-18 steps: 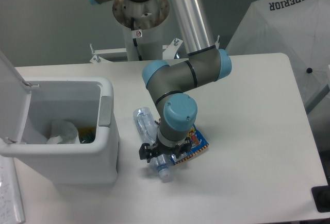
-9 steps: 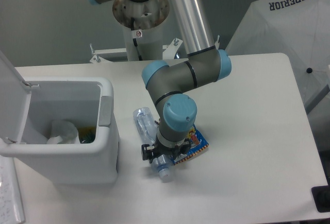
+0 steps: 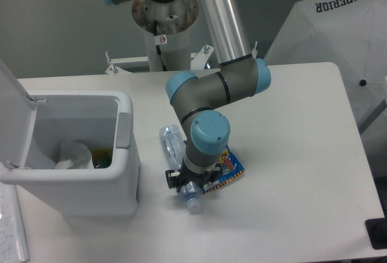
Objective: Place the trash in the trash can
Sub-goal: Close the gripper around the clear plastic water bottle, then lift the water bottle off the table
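Note:
A clear plastic water bottle [image 3: 171, 141] lies on the white table just right of the trash can, its white cap [image 3: 193, 203] pointing toward the front edge. My gripper [image 3: 190, 184] points straight down over the bottle's neck end, and its fingers are shut against the bottle's sides. The blue foil snack packet [image 3: 231, 167] lies flat beside the bottle, partly hidden under my wrist. The white trash can [image 3: 124, 131] stands at the left with its lid [image 3: 13, 103] swung up and open.
Inside the bin are crumpled white waste [image 3: 74, 154] and a bit of coloured wrapper. A white "SUPERIOR" fabric cover [image 3: 338, 39] stands beyond the table's right rear corner. Paper [image 3: 9, 230] lies front left, and a black object [image 3: 377, 233] sits front right.
The gripper fingers have drawn in from a wider spread onto the bottle. The bottle's far end has shifted slightly to the right; the arm has hardly moved.

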You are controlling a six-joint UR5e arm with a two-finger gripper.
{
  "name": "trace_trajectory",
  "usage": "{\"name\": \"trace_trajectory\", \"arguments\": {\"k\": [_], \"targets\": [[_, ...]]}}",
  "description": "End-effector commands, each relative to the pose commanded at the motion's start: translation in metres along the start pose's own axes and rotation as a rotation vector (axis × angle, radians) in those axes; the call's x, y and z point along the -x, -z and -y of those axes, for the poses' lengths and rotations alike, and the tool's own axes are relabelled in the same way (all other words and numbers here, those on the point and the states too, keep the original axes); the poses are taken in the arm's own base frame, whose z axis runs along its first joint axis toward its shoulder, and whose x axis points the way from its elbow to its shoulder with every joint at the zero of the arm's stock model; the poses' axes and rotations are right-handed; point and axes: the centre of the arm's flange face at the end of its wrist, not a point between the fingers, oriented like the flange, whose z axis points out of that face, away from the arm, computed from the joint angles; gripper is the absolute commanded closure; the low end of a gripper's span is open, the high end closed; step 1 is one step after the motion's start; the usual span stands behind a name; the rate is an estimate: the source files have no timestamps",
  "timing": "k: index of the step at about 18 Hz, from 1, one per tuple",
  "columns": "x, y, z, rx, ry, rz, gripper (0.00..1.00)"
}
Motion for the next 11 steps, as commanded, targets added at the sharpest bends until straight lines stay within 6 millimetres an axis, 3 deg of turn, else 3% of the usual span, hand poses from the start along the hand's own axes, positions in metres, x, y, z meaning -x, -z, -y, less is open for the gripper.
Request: {"name": "trace_trajectory", "arguments": {"k": [8, 11], "targets": [[0.0, 0.011, 0.004, -0.02, -0.005, 0.001, 0.42], [0.005, 0.042, 0.015, -0.077, -0.003, 0.01, 0.41]]}}
